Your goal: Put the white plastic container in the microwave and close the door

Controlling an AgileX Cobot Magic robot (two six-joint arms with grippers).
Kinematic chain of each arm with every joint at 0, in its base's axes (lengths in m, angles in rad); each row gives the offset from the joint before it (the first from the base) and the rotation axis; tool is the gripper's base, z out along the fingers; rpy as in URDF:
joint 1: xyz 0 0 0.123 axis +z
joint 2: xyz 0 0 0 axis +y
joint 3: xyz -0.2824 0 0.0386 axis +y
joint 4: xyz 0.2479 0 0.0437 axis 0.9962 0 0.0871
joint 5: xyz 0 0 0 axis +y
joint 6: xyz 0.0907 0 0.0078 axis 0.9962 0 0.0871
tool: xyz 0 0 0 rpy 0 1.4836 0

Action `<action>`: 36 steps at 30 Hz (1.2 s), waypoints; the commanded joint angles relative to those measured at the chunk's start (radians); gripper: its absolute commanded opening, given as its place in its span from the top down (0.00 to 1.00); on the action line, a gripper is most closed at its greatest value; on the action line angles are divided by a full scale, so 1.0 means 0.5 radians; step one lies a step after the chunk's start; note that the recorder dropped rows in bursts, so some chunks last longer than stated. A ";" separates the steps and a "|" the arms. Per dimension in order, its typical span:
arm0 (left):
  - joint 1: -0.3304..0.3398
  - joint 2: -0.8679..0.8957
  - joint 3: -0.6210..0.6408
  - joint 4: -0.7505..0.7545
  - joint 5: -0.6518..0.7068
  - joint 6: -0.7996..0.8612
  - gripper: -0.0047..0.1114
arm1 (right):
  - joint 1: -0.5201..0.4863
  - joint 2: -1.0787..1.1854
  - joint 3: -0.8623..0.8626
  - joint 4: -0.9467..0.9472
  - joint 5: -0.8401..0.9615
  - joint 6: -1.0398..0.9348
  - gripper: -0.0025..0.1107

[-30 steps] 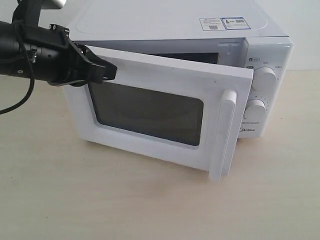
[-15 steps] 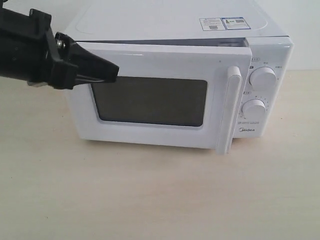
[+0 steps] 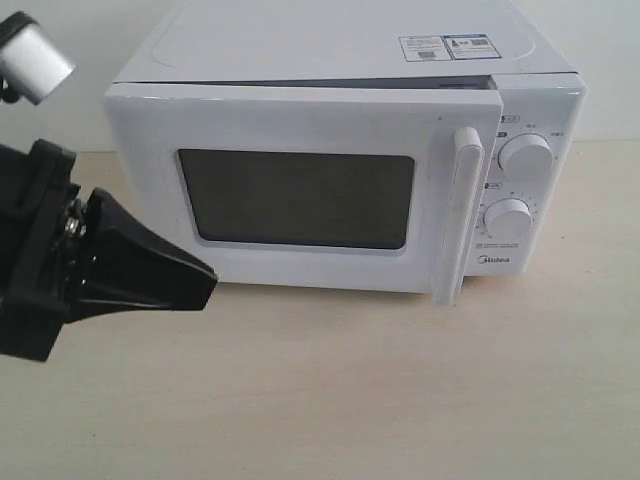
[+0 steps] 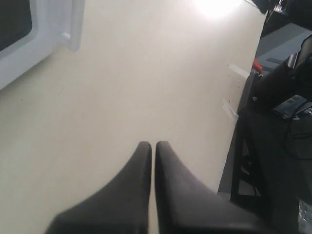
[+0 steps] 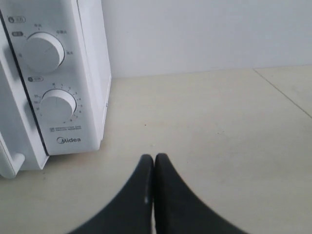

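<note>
Left gripper (image 3: 207,285): fingers pressed together to a hairline gap, holding nothing, as I confirm in its wrist view (image 4: 152,144). In the exterior view it hangs low over the table (image 3: 400,400), in front of the microwave's (image 3: 300,40) left lower corner and apart from it. The frame edge cuts off its arm.

Right gripper (image 5: 153,157): fingers together, holding nothing, over bare table just beside the microwave's dial side. I do not see it in the exterior view.

Hidden or unclear items:
- Container: I cannot make it out in any view. The door's window (image 3: 295,198) is too dark to show the cavity.
- Left wrist view: only a corner of the microwave (image 4: 48,39) shows, cut by the frame.
- Right wrist view: the handle (image 5: 9,161) shows only as a sliver at the frame edge.
- Stickers (image 3: 450,46) on top: print too small to read.

Orientation:
- Microwave: stands on the table at the back of the scene, front toward the exterior camera, long axis running across that view.
- Door (image 3: 300,125): slightly ajar, a narrow dark gap visible along the top.
- Handle (image 3: 462,215): upright, long axis vertical, at the door's right edge, just beside the two dials (image 3: 525,155), which are stacked one above the other.
</note>
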 commanded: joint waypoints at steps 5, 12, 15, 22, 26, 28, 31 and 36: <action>-0.004 -0.166 0.186 0.005 -0.125 0.007 0.92 | 0.001 -0.009 -0.001 -0.006 -0.236 0.000 0.98; -0.004 -0.345 0.245 -0.002 -0.146 -0.114 0.92 | 0.001 -0.009 -0.001 -0.006 -0.850 0.000 0.98; -0.004 -0.457 0.266 0.003 -0.146 -0.114 0.92 | 0.001 -0.009 -0.001 -0.006 -1.161 0.000 0.98; -0.004 -0.723 0.266 0.010 -0.093 -0.241 0.92 | 0.001 -0.009 -0.001 0.015 -2.086 0.204 0.98; -0.004 -0.905 0.266 0.010 -0.093 -0.254 0.92 | 0.001 -0.009 -0.065 0.011 -2.185 0.511 0.98; -0.004 -0.997 0.266 0.010 -0.101 -0.259 0.92 | 0.001 -0.009 -0.224 -0.057 -1.867 0.679 0.98; -0.004 -1.114 0.266 -0.007 -0.101 -0.330 0.92 | 0.001 -0.009 -0.526 -0.239 -1.228 1.043 0.98; -0.004 -1.270 0.266 -0.039 -0.113 -0.360 0.92 | 0.001 0.096 -1.044 -0.424 -0.173 1.151 0.98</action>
